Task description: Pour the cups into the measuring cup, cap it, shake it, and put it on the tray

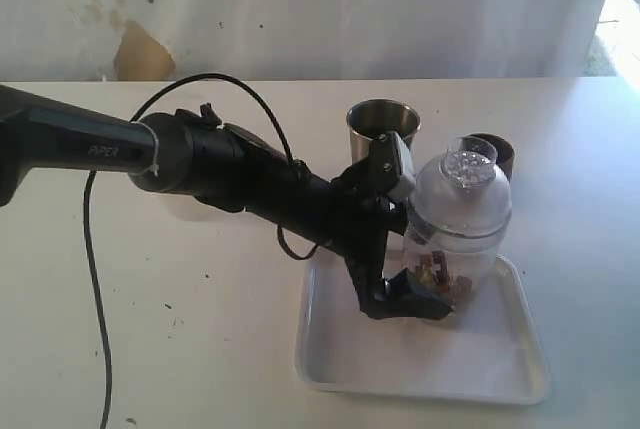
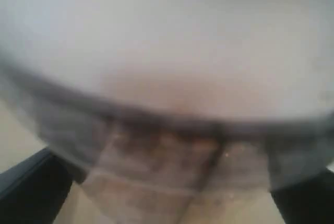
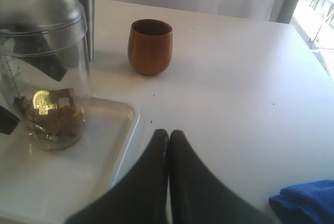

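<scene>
Capped cylinder upright on the tray

Measuring cup [image 1: 455,239], a tall clear plastic cylinder, stands on its base near the back of the shallow white plastic tray with rounded corners [image 1: 420,374]. Its long axis is vertical. The clear domed lid [image 1: 462,184] sits on top, and its short neck with a perforated end points straight up. Small brown chunks and a shiny gold disc [image 3: 43,101] lie at the bottom of the cup.

My left gripper [image 1: 405,232] straddles the cylinder low down, with one black finger on the far side and one on the near side. The jaws are spread wide, but I cannot tell whether they press on the wall or stand just off it; my left wrist view is all blur.

My right gripper [image 3: 168,140] is clenched on nothing, its fingers pressed flat together over the pale table [image 1: 200,349] beside the tray.

Behind the tray stand the tapered stainless-steel tumbler [image 1: 383,127] and the rounded dark-brown wooden cup [image 3: 150,46], both mouth up. A blue cloth [image 3: 305,203] lies near my right gripper.
</scene>
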Controlling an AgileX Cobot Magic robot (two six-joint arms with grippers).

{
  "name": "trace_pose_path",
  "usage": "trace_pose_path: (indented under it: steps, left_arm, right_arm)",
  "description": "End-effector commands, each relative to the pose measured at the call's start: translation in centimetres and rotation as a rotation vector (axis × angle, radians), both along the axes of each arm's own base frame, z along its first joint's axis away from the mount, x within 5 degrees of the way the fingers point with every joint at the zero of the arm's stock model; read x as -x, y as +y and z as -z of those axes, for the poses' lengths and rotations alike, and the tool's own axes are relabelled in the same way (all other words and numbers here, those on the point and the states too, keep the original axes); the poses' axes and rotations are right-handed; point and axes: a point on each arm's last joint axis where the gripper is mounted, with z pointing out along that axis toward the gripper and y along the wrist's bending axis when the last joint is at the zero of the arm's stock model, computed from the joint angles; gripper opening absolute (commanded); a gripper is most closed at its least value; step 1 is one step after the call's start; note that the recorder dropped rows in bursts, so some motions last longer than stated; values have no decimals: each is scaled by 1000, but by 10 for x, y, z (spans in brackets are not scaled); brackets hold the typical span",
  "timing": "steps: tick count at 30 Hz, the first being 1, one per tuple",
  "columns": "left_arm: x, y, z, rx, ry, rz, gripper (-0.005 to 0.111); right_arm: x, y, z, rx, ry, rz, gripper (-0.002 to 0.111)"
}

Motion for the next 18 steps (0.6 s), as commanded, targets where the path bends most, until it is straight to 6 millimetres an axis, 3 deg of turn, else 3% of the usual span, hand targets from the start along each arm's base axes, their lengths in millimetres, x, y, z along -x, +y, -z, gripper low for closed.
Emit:
trace_pose_path:
  steps: [1, 9, 13, 18]
  left_arm:
    - [-7, 8, -4, 1, 6, -20, 94]
    - [-16, 22, -10, 0, -2, -9, 94]
    - [-14, 35, -24, -108, -86, 58, 94]
    - [-12, 48, -44, -269, -109, 18, 94]
  right_arm:
    - [0, 0, 1, -1, -4, 2, 0]
    - [0, 0, 1, -1, -4, 2, 0]
    - [0, 0, 1, -1, -4, 2, 0]
    - [0, 0, 1, -1, -4, 2, 0]
